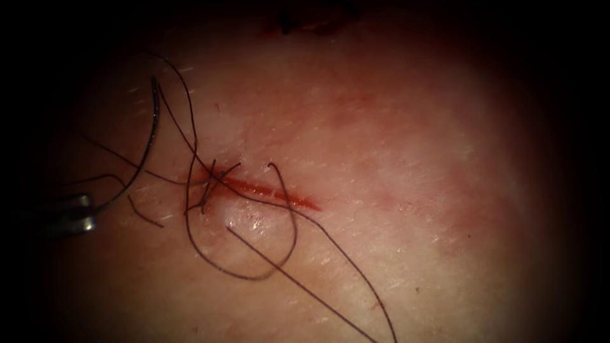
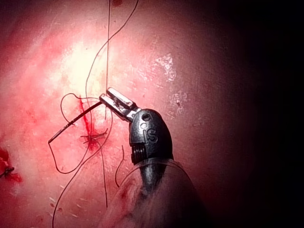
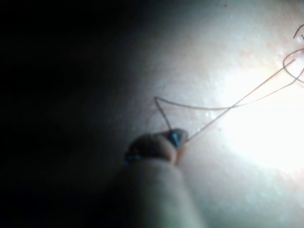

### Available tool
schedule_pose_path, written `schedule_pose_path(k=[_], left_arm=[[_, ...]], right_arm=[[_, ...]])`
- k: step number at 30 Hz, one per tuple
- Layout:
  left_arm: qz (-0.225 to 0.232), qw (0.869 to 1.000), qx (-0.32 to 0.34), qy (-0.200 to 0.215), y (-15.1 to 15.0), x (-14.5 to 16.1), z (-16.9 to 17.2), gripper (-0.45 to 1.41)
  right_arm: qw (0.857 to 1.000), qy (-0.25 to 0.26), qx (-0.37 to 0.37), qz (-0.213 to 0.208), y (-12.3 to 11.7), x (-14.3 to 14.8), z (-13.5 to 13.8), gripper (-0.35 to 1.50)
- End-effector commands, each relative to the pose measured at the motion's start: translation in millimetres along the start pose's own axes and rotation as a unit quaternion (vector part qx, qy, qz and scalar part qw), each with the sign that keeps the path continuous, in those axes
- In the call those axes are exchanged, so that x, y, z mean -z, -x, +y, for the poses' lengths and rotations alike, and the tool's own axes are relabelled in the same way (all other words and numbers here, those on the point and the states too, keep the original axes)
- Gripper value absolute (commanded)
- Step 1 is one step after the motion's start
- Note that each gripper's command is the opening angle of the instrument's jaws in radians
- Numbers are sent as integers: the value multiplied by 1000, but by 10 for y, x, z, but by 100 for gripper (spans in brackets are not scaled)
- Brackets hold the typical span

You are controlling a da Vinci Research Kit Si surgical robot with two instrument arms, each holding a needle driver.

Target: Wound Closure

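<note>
The left end effector (image 1: 86, 215), at the tissue's (image 1: 406, 127) nine o'clock, pinches the needle (image 1: 150, 136) near its tail, clear of the tissue. Thread (image 1: 279, 263) loops across the cut (image 1: 267, 190). The right end effector (image 3: 176, 138) grips thread, seemingly; a steady grip and untangled loops would likely help.

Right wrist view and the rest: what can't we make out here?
- Right tool, right wrist view: tip blurred and dark, so jaw state and any hold on the thread are unreadable.
- Left tool, endoscope view: shaft lost in the dark margin.
- Needle: free tip too fine to tell whether it touches the tissue.
</note>
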Motion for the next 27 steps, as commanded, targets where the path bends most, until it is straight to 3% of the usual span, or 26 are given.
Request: schedule_pose_path(k=[1,3,4,5,6,7,12,16,20,22,24,27], left_arm=[[2,1000,4,0,1,-9,16,-45],[2,1000,4,0,1,-9,16,-45],[2,1000,4,0,1,-8,16,-45],[2,1000,4,0,1,-8,17,-45],[2,1000,4,0,1,-9,17,-45],[2,1000,4,0,0,-9,17,-45],[1,1000,1,0,0,-9,18,-45],[1,1000,1,0,0,-9,18,-45],[1,1000,0,0,0,-9,18,-45],[1,1000,0,0,0,-9,18,-45],[1,1000,0,0,0,-9,18,-45],[2,1000,0,1,0,-8,18,-45]], right_arm=[[1000,-16,-7,-2,1,2,-16,-35],[999,-30,-10,-13,7,11,-18,-35],[999,-31,-22,-14,8,14,-18,-20],[999,-31,-31,-14,8,16,-18,31],[999,-23,-36,-13,4,23,-9,116],[999,-7,-42,-15,2,26,-3,128],[993,76,-85,-8,-31,50,52,138],[994,91,-56,-39,-53,53,99,140],[992,95,-25,-73,-69,43,126,142],[992,93,1,-86,-70,41,135,140],[987,91,11,-132,-64,38,141,143],[986,57,-11,-158,-26,46,140,148]])
